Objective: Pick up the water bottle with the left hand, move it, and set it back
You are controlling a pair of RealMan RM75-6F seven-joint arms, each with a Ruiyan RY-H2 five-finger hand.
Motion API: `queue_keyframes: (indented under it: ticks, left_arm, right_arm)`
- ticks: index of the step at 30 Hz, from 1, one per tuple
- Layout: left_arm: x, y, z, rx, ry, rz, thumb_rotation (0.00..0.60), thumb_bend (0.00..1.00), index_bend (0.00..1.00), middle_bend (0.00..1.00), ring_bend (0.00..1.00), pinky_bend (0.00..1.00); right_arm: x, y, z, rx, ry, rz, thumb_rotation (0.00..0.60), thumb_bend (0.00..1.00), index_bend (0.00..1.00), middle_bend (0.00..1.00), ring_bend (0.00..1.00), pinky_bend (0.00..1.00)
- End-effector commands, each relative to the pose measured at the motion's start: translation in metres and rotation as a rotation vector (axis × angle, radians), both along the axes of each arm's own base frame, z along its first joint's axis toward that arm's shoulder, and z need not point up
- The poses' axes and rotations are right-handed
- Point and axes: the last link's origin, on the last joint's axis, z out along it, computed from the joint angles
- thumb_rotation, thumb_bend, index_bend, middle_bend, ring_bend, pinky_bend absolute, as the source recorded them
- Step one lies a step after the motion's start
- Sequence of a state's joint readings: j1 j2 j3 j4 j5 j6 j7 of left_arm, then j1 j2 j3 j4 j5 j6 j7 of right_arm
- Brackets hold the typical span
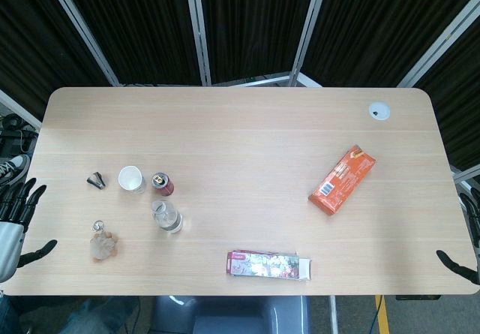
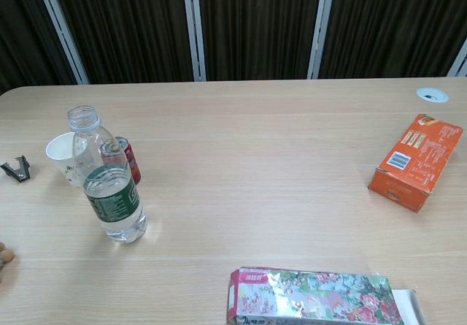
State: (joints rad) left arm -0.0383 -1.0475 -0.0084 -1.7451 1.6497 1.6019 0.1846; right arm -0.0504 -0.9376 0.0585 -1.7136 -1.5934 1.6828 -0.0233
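From the head view, the water bottle [image 1: 166, 216] stands upright on the table [image 1: 247, 139] just in front of the red can [image 1: 163, 184], while the left hand [image 1: 15, 214] waits off the left edge, fingers spread and empty. The right hand [image 1: 466, 248] barely shows at the right edge, also open and empty. In the chest view the uncapped bottle stands touching nothing, beside the paper cup [image 2: 61, 155]

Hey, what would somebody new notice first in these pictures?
Probably the orange box lying flat towards the table's right side, and the flowery packet at the near edge. On the left, an uncapped water bottle stands upright, with a red can and paper cup just behind.
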Motion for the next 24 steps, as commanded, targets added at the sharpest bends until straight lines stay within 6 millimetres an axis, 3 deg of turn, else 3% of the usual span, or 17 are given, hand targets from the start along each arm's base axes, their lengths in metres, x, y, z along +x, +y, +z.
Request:
queue_keyframes:
  ticks: [1,9,12,13,16,24]
  left_arm:
    - [0.001,-0.002,0.0,0.005,0.001,-0.003,0.6,0.0,0.0,0.0,0.0,0.0]
    - [0.005,0.005,-0.01,-0.052,-0.071,-0.041,0.6,0.0,0.0,0.0,0.0,0.0]
    - [0.007,0.02,-0.029,-0.151,-0.202,-0.068,0.6,0.0,0.0,0.0,0.0,0.0]
    - [0.013,0.027,-0.048,-0.241,-0.337,-0.061,0.6,0.0,0.0,0.0,0.0,0.0]
    - [0.017,0.041,-0.073,-0.367,-0.52,-0.073,0.6,0.0,0.0,0.0,0.0,0.0]
    - [0.023,0.057,-0.117,-0.436,-0.793,-0.068,0.6,0.0,0.0,0.0,0.0,0.0]
  right_arm:
    - [0.0,0.002,0.0,0.012,-0.004,-0.003,0.6,0.0,0.0,0.0,0.0,0.0]
    - [0.002,0.001,0.001,0.02,-0.025,-0.002,0.6,0.0,0.0,0.0,0.0,0.0]
    - [0.004,-0.001,0.003,0.012,-0.038,-0.002,0.6,0.0,0.0,0.0,0.0,0.0]
    - [0.003,-0.002,0.004,0.013,-0.038,-0.004,0.6,0.0,0.0,0.0,0.0,0.0]
    - [0.001,-0.003,0.004,0.022,-0.045,-0.014,0.6,0.0,0.0,0.0,0.0,0.0]
    - [-0.004,-0.002,0.003,0.035,-0.053,-0.016,0.6,0.0,0.0,0.0,0.0,0.0]
